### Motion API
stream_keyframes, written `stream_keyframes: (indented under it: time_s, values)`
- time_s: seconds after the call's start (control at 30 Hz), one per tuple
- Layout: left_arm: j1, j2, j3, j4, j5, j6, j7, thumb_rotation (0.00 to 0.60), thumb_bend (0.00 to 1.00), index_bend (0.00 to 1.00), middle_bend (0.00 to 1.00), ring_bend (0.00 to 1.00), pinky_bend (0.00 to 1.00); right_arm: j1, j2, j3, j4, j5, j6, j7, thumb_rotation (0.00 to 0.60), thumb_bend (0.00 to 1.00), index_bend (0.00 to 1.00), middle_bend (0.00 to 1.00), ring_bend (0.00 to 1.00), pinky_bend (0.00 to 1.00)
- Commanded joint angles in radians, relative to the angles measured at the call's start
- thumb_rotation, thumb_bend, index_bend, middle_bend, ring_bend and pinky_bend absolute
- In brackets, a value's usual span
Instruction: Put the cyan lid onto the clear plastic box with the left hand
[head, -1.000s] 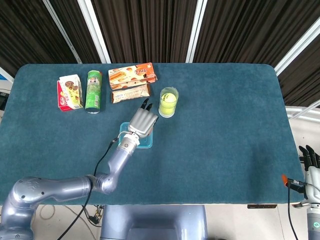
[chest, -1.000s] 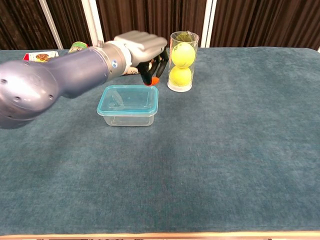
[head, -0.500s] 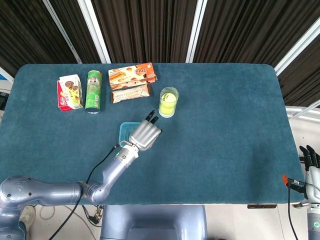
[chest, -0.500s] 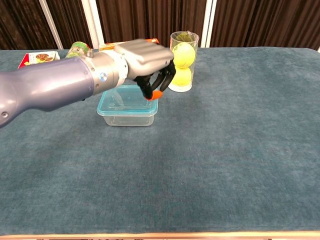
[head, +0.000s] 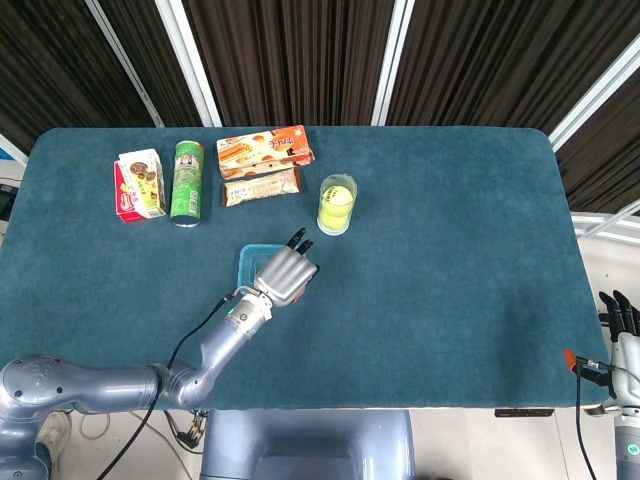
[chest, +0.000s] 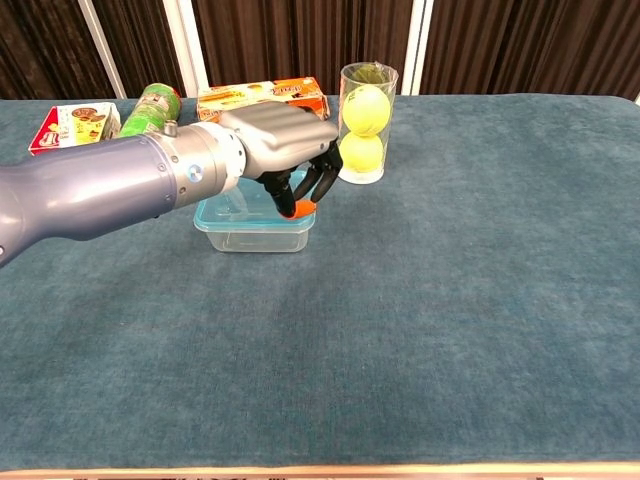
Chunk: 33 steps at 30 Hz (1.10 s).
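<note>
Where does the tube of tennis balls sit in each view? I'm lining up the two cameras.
Head view: the tube of tennis balls stands slightly right of centre, up-right of the left hand.
Chest view: the tube stands at top centre, right of that hand.
Shared landmark: the clear plastic box, partly hidden by the hand.

Teal-blue cloth (chest: 450, 330) covering the table. Cyan lid (chest: 222, 212) sitting on the clear plastic box (chest: 255, 240). Left hand (chest: 285, 150) showing silver-grey w/ black fingers (chest: 322, 180), one tip orange. Yellow-green balls glowing in the clear tube (chest: 365, 122). Green can (head: 187, 182), red-white carton (head: 139, 185), orange-brown packs (head: 265, 150) at back.
</note>
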<state>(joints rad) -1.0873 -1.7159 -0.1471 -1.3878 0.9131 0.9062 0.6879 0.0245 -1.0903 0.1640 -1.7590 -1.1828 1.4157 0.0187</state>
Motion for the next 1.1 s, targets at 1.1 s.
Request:
stream_keyframes:
  time_s: [1.1]
  values:
    - [0.029,0.023,0.025,-0.013,-0.001,-0.017,-0.01,0.6,0.5,0.65,0.6,0.14,0.03,0.0,0.0,-0.002,-0.001,-0.003,-0.001,0.0,0.6,0.29,0.1,0.0,0.0,0.0]
